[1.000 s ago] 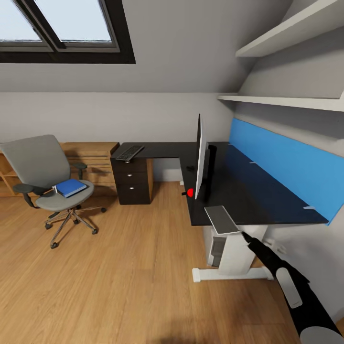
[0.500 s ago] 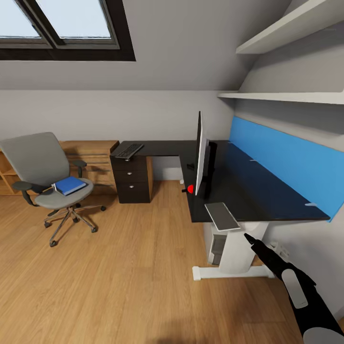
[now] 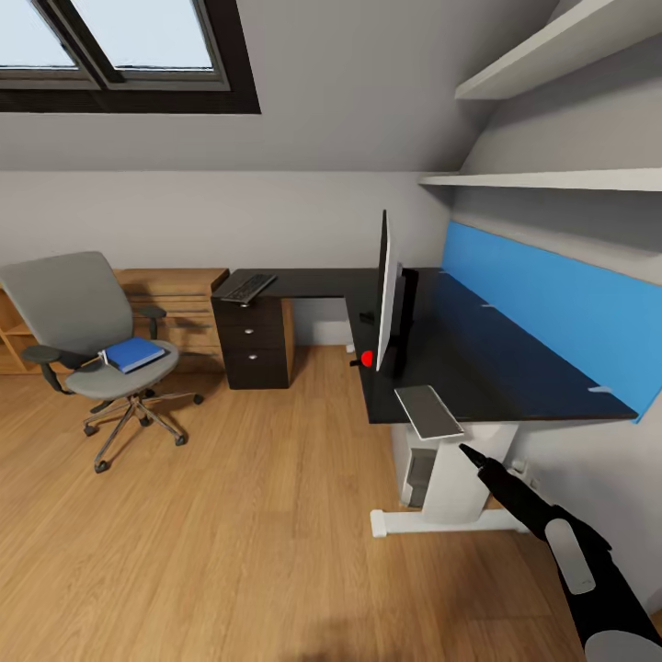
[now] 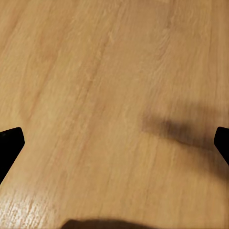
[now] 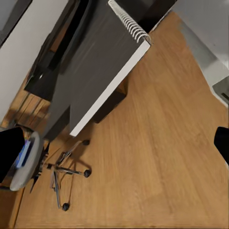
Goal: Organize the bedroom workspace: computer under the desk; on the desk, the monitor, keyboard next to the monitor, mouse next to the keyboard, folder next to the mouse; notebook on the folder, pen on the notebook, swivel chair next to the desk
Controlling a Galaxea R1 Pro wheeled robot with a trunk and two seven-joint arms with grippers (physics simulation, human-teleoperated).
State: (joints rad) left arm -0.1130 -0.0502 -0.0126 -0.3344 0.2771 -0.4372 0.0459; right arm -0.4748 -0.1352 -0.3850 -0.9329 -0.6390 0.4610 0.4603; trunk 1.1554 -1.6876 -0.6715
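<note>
Head view: L-shaped desk (image 3: 478, 368) with black top and blue back panel (image 3: 561, 313) along the right wall. Monitor (image 3: 384, 290) stands on the desk near its front edge, seen edge-on, red dot at the lower corner. Keyboard (image 3: 244, 287) lies at the far left end of the desk, above the dark drawer unit (image 3: 250, 345). Grey notebook (image 3: 428, 412) rests at the near front corner of the desk, overhanging the edge. Light-grey computer (image 3: 418, 473) sits under the desk by the white leg (image 3: 455, 487). Swivel chair (image 3: 87, 340) stands on the wood floor (image 3: 230, 515), well apart from the desk; blue folder (image 3: 133, 354) lies on its seat. Light-wood dresser (image 3: 179, 308) sits behind the chair against the wall.

Right tool (image 3: 471, 456) is just below the notebook's near corner, apart from it; its fingertips show at opposite borders of the right wrist view, so spread wide, empty. That view has the spiral-bound notebook (image 5: 102, 71) close ahead, plus the chair base (image 5: 64, 171).

Left tool (image 4: 114, 143) in the left wrist view: tips at opposite borders, spread open, nothing held, above bare floor (image 4: 95, 71). Pen possibly beside the folder, too small to confirm.
</note>
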